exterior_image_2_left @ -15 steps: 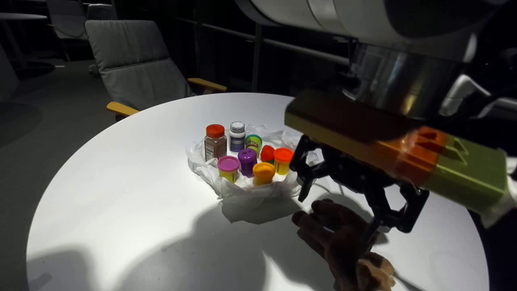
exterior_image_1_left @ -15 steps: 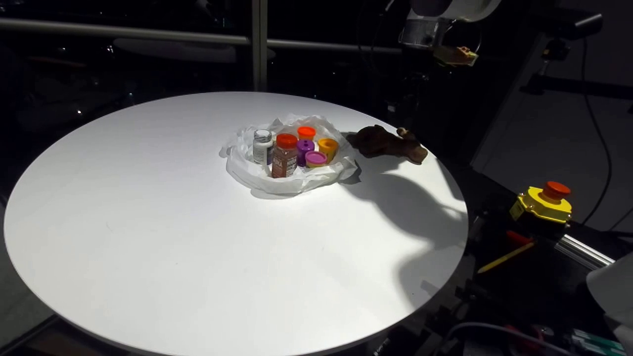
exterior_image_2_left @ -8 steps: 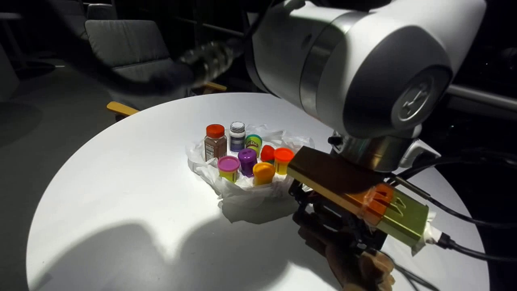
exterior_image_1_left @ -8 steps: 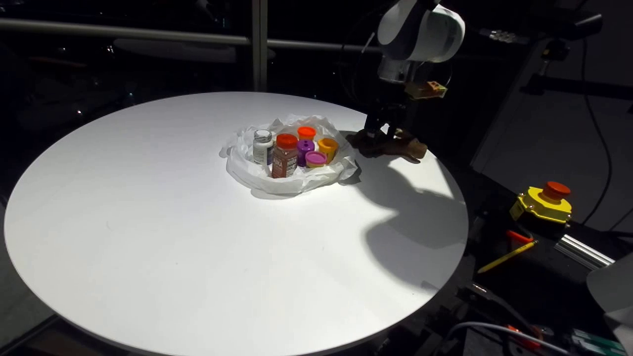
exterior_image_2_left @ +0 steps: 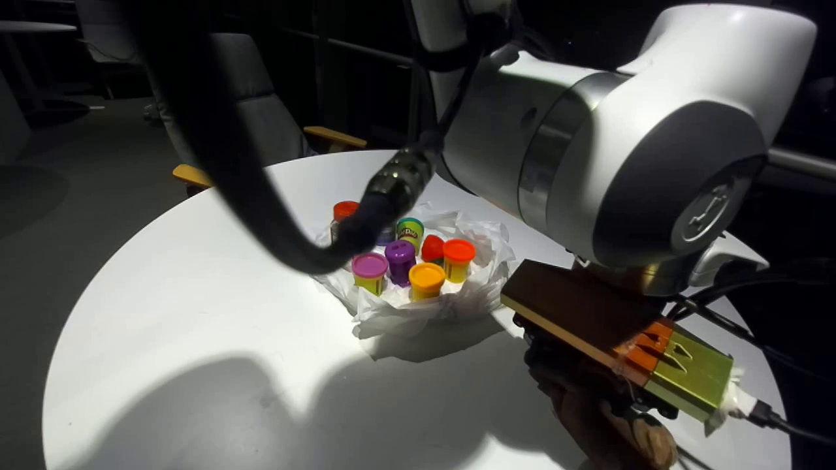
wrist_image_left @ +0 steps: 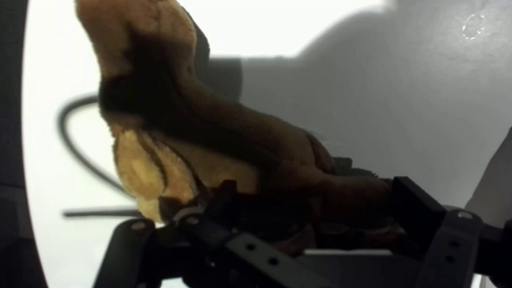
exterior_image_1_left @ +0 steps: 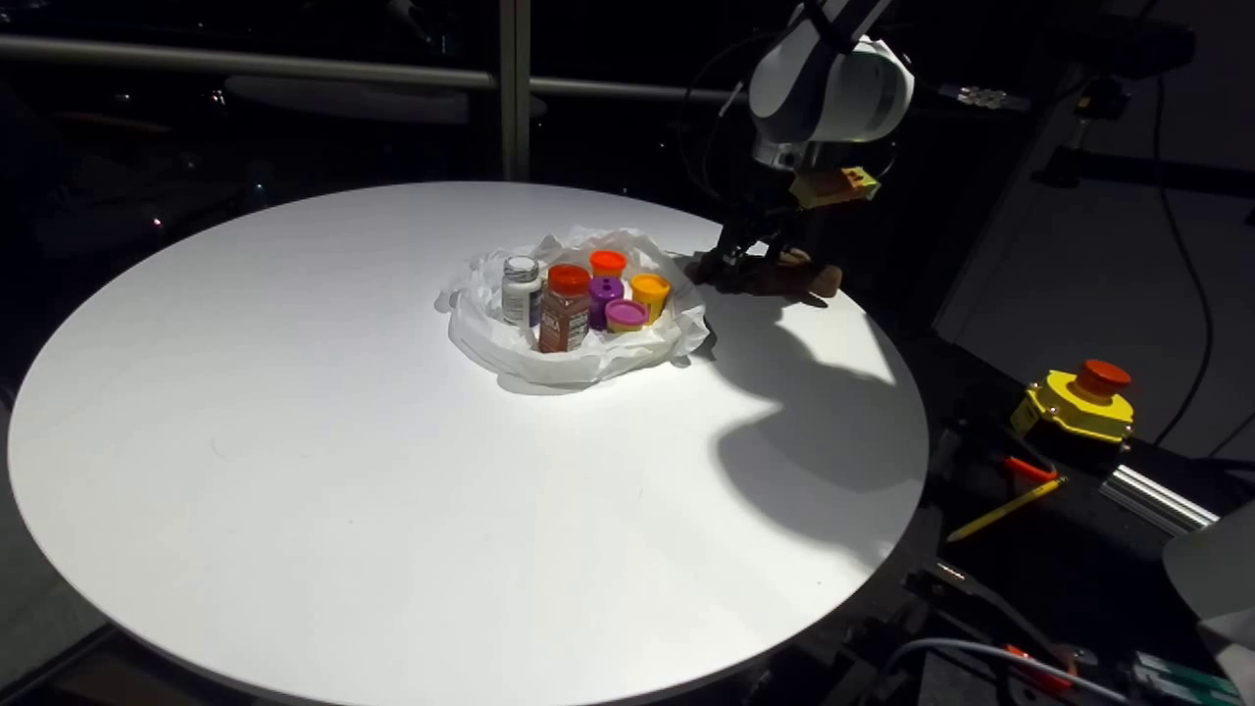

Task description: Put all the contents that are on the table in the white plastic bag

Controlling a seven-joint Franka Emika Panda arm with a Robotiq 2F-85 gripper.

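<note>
Fingers (wrist_image_left: 416, 212) stand wide apart, the brown lumpy piece (wrist_image_left: 230, 140) lying partly between them, ungripped.

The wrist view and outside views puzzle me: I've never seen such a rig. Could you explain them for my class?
The machine is a robot arm with a two-fingered claw. The outside views come from two separate cameras; the wrist view from one riding on its wrist, looking past the claw. On the round white table lies an open white plastic bag, with an orange-lidded jar, white bottle, purple container and small tubs inside. Beside it is a brown lumpy piece. The claw stands open around part of that piece; nothing looks gripped, though touching is hard to tell.
</note>
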